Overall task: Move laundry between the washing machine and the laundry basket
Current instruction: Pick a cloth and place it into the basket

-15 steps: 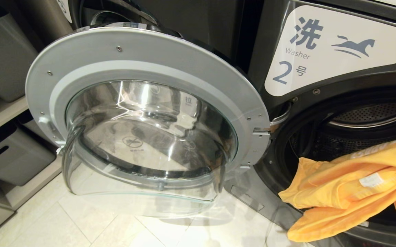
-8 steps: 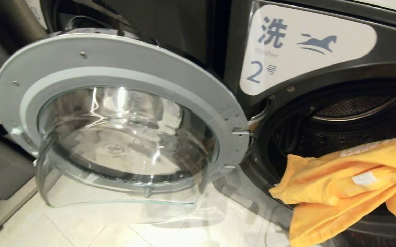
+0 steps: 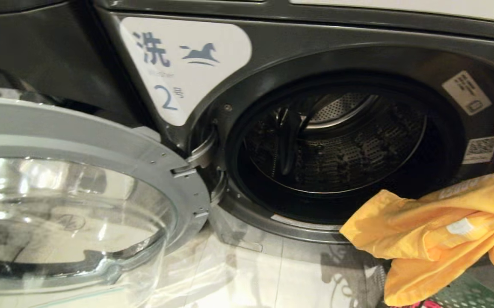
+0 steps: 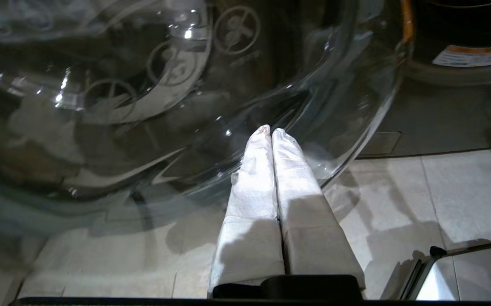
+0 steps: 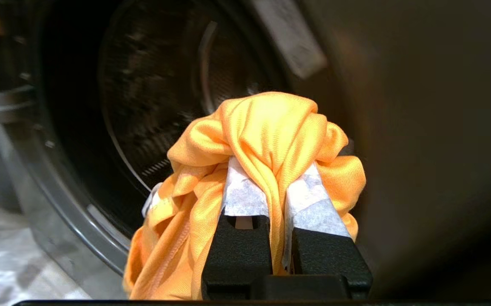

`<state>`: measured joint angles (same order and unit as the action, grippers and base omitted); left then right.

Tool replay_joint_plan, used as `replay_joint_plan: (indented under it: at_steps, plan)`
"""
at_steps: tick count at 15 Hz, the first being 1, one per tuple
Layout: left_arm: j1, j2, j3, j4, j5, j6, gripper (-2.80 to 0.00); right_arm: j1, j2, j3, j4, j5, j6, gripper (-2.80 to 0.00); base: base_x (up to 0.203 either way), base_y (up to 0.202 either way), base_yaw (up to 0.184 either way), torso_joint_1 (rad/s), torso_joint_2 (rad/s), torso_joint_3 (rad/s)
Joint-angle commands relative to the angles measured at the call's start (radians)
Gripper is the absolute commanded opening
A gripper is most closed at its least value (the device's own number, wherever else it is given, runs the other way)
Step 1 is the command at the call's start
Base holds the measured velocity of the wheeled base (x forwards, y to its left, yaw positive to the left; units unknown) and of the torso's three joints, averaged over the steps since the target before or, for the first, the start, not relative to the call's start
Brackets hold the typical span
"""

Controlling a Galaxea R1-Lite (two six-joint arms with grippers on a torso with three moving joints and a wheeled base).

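Right gripper clamps the orange garment at four o'clock of the washer's drum mouth; left gripper pressed together beside the door glass.

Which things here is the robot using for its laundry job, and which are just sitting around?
For the job:
- orange-yellow cloth garment, pinched in the right gripper
- dark grey washing machine labelled 2, door open
- green plastic laundry basket with holes

Just around:
- left gripper, shut, empty
- pale tiled floor
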<state>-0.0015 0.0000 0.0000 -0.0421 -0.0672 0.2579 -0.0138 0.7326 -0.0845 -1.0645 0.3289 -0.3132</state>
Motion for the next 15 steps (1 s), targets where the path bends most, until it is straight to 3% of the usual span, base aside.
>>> replay_joint_plan:
  at_steps: [1, 11, 15]
  plan:
    - [0.0, 0.0, 0.002, -0.001, 0.0, 0.001, -2.8, 0.0, 0.004, 0.0, -0.006, 0.002, -0.003, -2.8, -0.001, 0.009, -0.17, 0.002, 0.0, 0.002]
    - [0.0, 0.0, 0.002, -0.001, 0.0, 0.001, -2.8, -0.026, 0.047, 0.0, -0.006, -0.011, 0.007, -2.8, -0.001, 0.007, -0.166, 0.002, 0.0, 0.003]
    - [0.0, 0.0, 0.002, -0.001, 0.0, 0.001, -2.8, -0.025, 0.155, -0.001, -0.006, -0.193, 0.011, -2.8, 0.0, 0.001, -0.016, 0.001, 0.0, 0.001]
